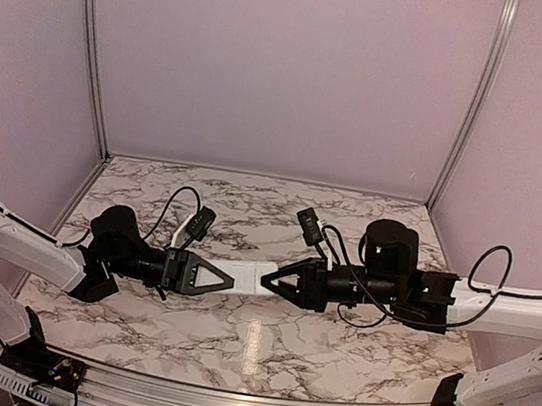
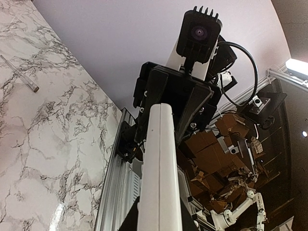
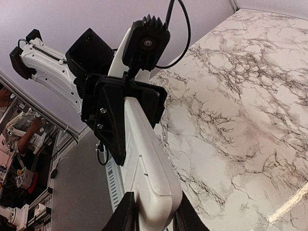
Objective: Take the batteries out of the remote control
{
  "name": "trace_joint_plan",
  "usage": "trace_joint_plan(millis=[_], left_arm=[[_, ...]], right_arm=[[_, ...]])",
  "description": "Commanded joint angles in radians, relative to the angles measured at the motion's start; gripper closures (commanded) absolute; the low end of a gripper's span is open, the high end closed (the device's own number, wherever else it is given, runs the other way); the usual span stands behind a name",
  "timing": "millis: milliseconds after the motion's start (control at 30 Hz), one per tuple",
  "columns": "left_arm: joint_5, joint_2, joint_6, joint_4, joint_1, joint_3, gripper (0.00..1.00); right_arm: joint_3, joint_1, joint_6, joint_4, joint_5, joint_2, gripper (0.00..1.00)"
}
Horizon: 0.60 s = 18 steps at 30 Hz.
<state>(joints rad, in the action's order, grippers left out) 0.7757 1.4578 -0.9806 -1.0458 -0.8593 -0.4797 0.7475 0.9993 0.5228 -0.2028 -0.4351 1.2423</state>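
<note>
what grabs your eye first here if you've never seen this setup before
The flat white remote control stands out first, gripped at either end by the left gripper and the right gripper over the middle of the grey-veined marble table. In the left wrist view, a long thin pale rod lies on the marble, apart from the remote.

The remote control (image 1: pixel 249 272) is a flat, white, long and narrow slab with rounded corners. It hangs above the marble table (image 1: pixel 329 363), near the middle, roughly level, with its length running left to right. The left gripper (image 1: pixel 232 280) clamps one end and the right gripper (image 1: pixel 263 281) the other, so from above only a short white stretch shows between them. In the right wrist view a thin seam crosses its broad face.
</note>
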Motion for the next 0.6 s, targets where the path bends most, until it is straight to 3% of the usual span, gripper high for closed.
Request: trace_joint_plan(millis=[0,100,333,567], left_arm=[[-0.122,-0.024,0.001,0.121,0.029,-0.015,1.0],[-0.159,-0.039,0.047,0.194,0.029,-0.024,1.0],[-0.194,-0.033,0.068,0.226,0.03,-0.031,1.0],[-0.199,-0.015,0.066,0.227,0.03,-0.036,1.0]], right_arm=[[0.026,0.007,-0.046,0.153,0.145,-0.064,0.85],[0.029,0.009,-0.031,0.169,0.174,-0.054,0.75],[0.039,0.009,-0.019,0.146,0.191,-0.002,0.33],[0.089,0.01,-0.007,0.158,0.263,0.075,0.13]])
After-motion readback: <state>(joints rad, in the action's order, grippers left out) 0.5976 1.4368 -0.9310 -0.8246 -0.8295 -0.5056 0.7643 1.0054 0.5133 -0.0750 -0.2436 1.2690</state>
